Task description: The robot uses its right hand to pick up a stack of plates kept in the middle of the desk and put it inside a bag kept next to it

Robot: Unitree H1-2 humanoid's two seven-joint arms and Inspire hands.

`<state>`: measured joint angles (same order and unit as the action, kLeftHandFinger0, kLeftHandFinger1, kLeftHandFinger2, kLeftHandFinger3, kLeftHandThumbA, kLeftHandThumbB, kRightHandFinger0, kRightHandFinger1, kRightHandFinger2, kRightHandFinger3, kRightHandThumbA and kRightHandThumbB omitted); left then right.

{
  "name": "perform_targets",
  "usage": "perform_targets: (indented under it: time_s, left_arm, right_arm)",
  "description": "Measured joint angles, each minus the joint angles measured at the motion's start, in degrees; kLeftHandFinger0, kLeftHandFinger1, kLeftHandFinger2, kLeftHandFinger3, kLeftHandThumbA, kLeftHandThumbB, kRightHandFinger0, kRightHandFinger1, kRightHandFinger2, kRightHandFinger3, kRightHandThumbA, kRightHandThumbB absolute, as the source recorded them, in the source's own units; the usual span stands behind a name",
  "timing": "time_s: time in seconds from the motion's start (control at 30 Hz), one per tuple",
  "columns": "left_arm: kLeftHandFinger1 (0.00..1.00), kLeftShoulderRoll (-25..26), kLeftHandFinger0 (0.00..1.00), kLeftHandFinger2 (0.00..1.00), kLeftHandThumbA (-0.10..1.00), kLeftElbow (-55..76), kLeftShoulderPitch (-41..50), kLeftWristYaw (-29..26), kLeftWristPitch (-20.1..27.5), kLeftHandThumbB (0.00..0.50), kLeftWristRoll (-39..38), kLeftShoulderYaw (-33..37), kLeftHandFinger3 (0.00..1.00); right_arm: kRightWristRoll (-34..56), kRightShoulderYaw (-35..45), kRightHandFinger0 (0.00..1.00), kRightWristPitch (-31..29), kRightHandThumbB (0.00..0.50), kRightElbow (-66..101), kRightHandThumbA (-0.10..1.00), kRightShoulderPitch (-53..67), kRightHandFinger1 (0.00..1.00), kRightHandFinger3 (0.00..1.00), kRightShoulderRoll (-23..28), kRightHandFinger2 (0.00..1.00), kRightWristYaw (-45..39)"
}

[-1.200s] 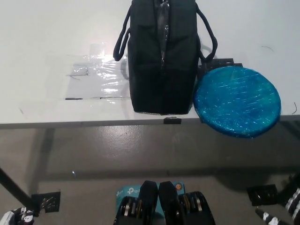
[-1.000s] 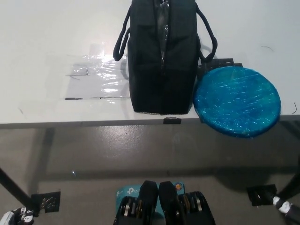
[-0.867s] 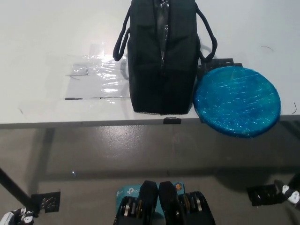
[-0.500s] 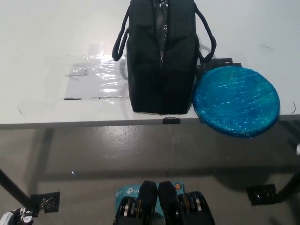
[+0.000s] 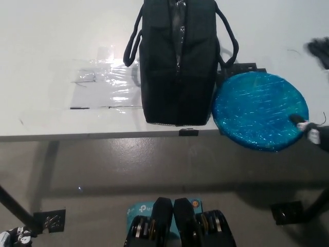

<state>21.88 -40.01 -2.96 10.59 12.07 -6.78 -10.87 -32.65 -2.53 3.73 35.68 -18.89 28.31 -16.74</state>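
Blue round stack of plates, wrapped in shiny film, is seen near the white desk's front edge, just right of the black fabric bag. Black right hand is spread high above the stack's right rim, blurred. White left hand is barely seen bottom-left; its state can't be told.

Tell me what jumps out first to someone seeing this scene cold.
The bright blue stack of plates stands out most, overhanging the front edge of the white desk at the right. Just to its left, touching it, sits a big black bag. The black right hand shows blurred high above the plates' right rim.
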Motion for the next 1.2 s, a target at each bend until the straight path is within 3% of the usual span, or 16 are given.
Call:
perform_targets:
  time_s: [0.1, 0.27, 0.53, 1.07, 1.2]
  left_arm:
    - [0.01, 0.03, 0.00, 0.16, -0.10, 0.04, 0.13, -0.01, -0.03, 0.500, -0.02, 0.00, 0.22]
    - [0.01, 0.09, 0.00, 0.21, -0.10, 0.06, 0.10, -0.01, -0.05, 0.500, -0.02, 0.02, 0.22]
    - [0.01, 0.11, 0.00, 0.17, -0.10, 0.15, 0.09, 0.00, -0.12, 0.500, -0.05, 0.00, 0.21]
    - [0.01, 0.10, 0.00, 0.19, -0.10, 2.80, 1.22, 0.00, -0.65, 0.500, -0.91, -0.58, 0.20]
    - [0.00, 0.11, 0.00, 0.18, -0.10, 2.78, 1.23, 0.01, -0.64, 0.500, -1.00, -0.60, 0.20]
  right_arm:
    - [-1.55, -2.58, 1.00, -0.02, 0.461, -3.29, 0.82, -1.49, 1.00, 1.00, 0.21, 1.00, -1.86]
    - [-3.07, -6.75, 1.00, -0.98, 0.466, -11.64, 0.92, -2.55, 1.00, 1.00, 0.09, 1.00, -2.78]
    - [-4.67, -9.75, 1.00, -2.04, 0.457, -16.56, 0.99, -2.56, 1.00, 1.00, -0.17, 1.00, -2.99]
    - [-6.83, -9.63, 1.00, -2.27, 0.448, -16.01, 1.00, 0.82, 1.00, 1.00, -1.10, 1.00, -3.00]
    - [-7.55, -9.60, 1.00, -1.81, 0.473, -17.27, 1.00, 1.08, 1.00, 1.00, -1.67, 1.00, -2.97]
